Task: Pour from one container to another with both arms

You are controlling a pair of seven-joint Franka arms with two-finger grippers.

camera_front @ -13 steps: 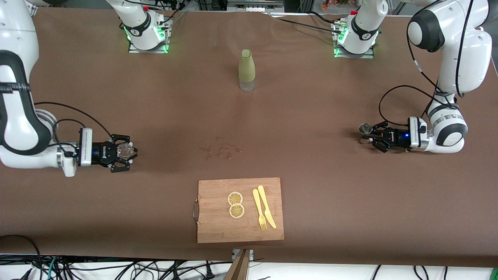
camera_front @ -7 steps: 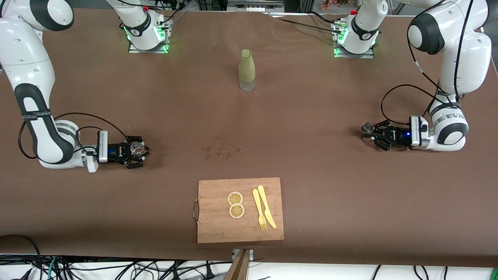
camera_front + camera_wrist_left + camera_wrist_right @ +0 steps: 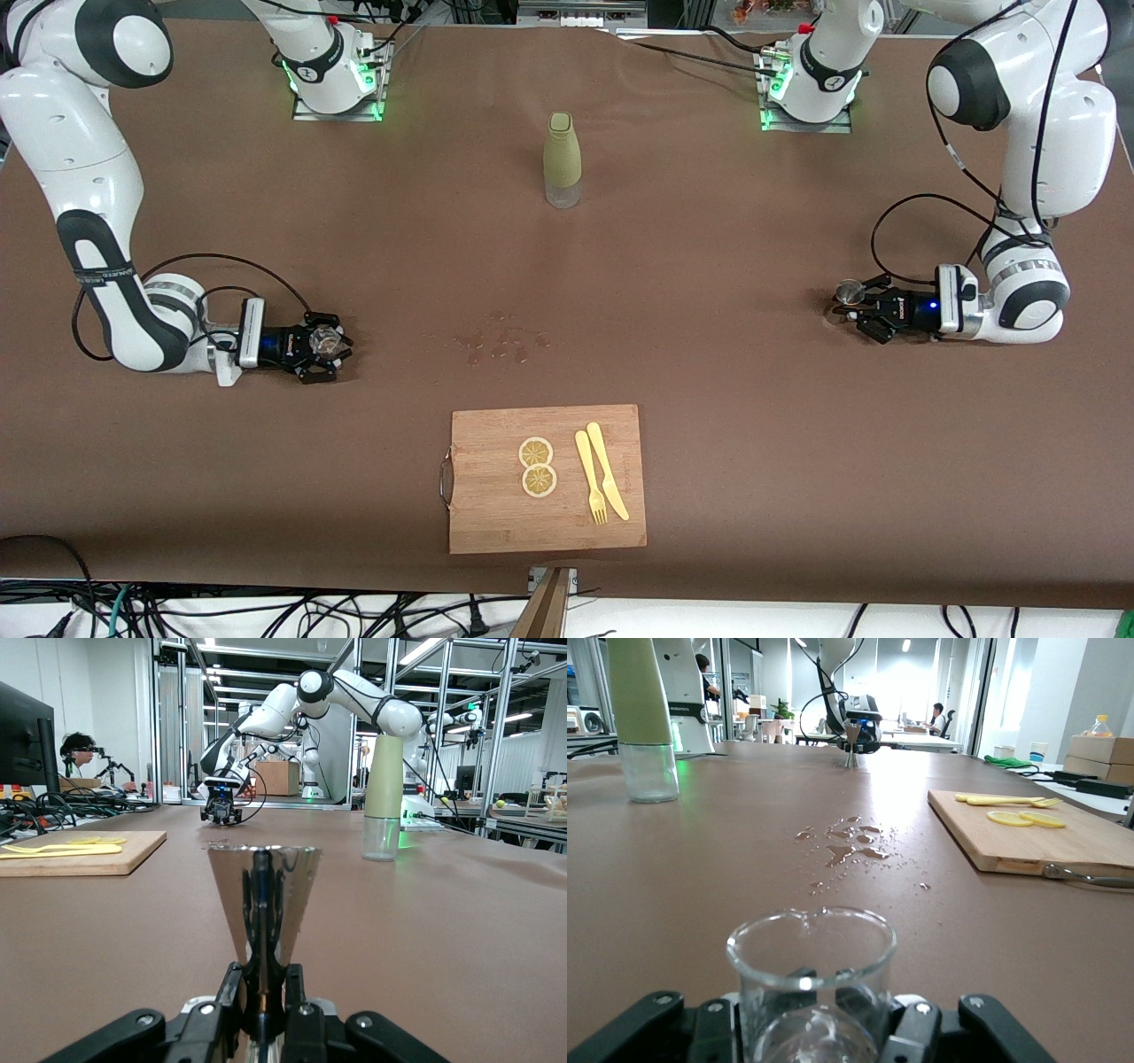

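Note:
My right gripper [image 3: 324,345] lies low at the right arm's end of the table, shut on a clear glass beaker [image 3: 327,337]. In the right wrist view the beaker [image 3: 811,961] stands upright between the fingers [image 3: 914,1028], its spout rim facing outward. At the left arm's end, my left gripper [image 3: 856,309] is shut on a small shiny metal cone cup [image 3: 849,290]. The left wrist view shows that cup [image 3: 264,890] upright, with the fingers [image 3: 299,1010] clamped on its narrow waist. I cannot tell whether either vessel touches the table.
A green bottle with a clear base [image 3: 563,159] stands mid-table near the bases. A patch of spilled droplets [image 3: 500,342] lies in the middle. Nearer the front camera, a wooden cutting board [image 3: 496,523] carries two lemon slices [image 3: 537,466] and a yellow fork and knife [image 3: 601,483].
The right arm has swung toward the table's middle and come down with the beaker. The left gripper has dropped a little and drawn back toward its own end with the cup.

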